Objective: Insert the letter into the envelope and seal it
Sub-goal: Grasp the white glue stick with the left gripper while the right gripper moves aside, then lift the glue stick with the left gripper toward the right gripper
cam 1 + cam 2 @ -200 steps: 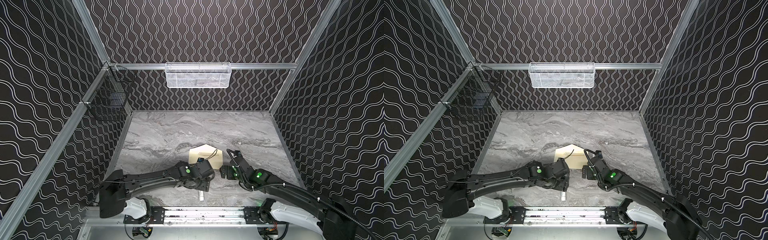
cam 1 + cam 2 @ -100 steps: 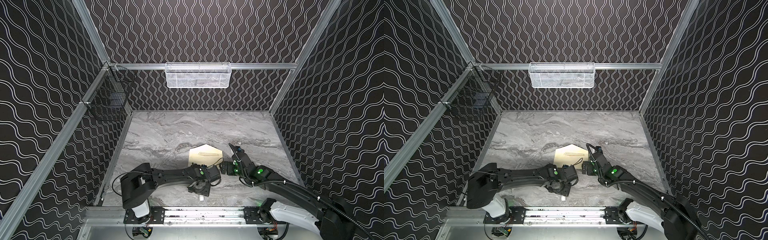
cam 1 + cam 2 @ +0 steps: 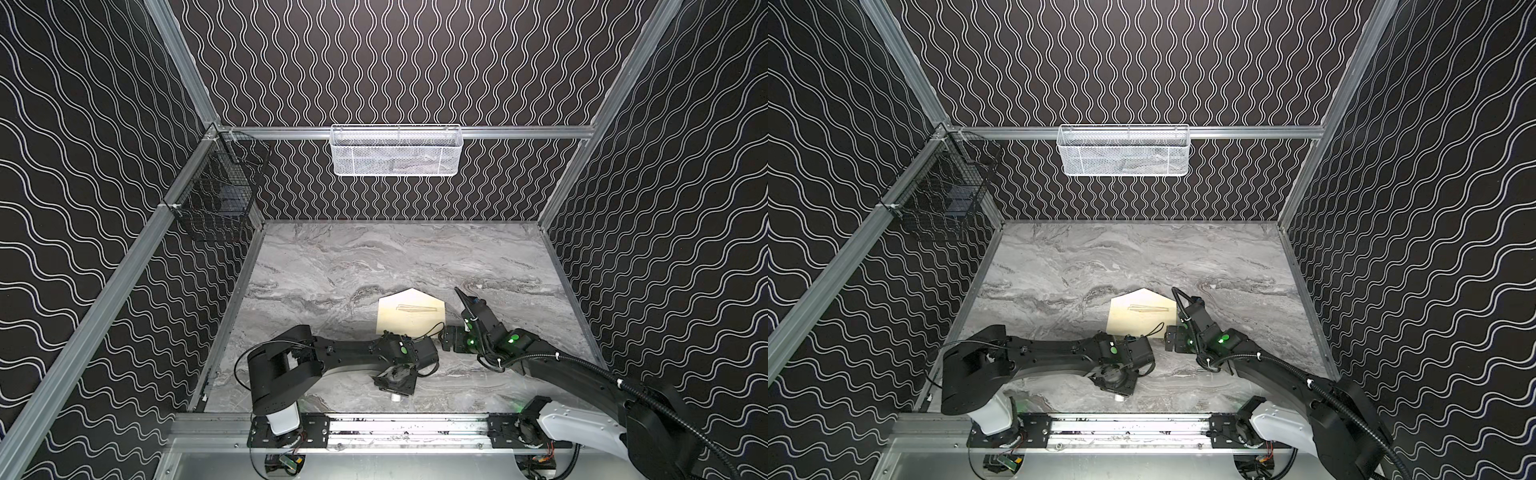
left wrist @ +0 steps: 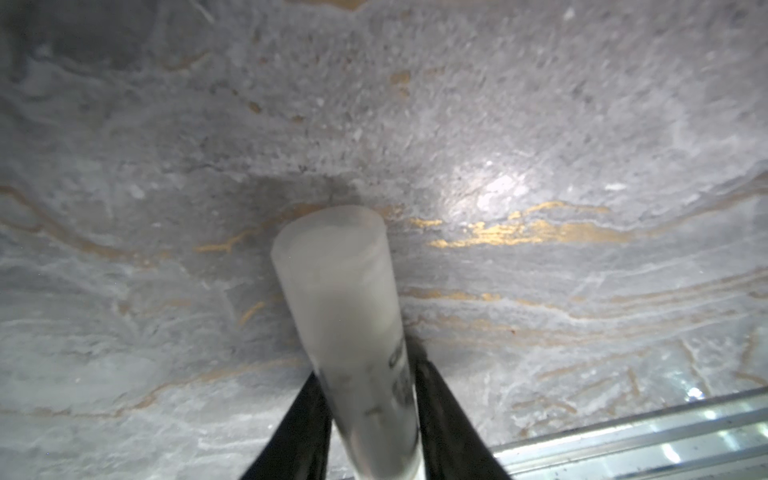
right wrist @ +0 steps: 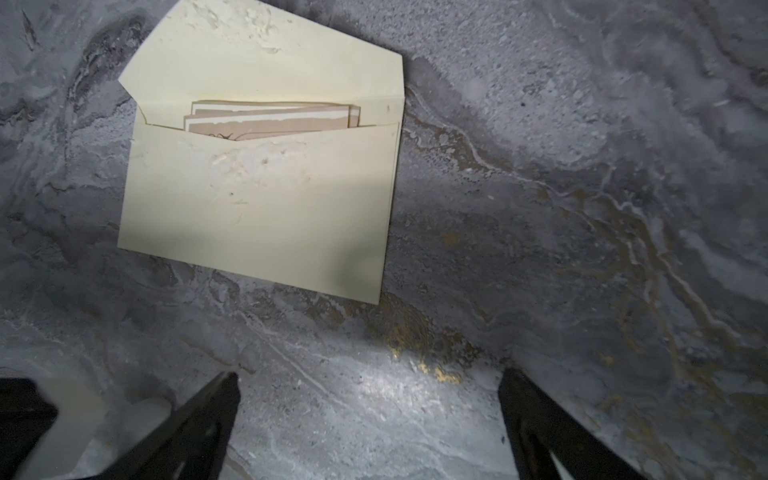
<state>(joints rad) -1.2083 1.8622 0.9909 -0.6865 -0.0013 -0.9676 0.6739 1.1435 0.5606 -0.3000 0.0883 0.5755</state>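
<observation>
Left wrist view: the left gripper (image 4: 368,370) pinches the white stick (image 4: 336,270) from both sides, poised over the marble table (image 4: 540,124), nearer the robot than the envelope (image 3: 409,311) and apart from it. Over to the envelope itself: the letter (image 5: 270,120) sits tucked in its pocket, only the top edge peeking out, so that half looks done! The flap (image 5: 249,54) lies open, unsealed. Just right of the envelope, the right gripper (image 5: 370,378) hovers with jaws wide, holding nothing. Sealing is what's left; I'd guess that stick is glue.
</observation>
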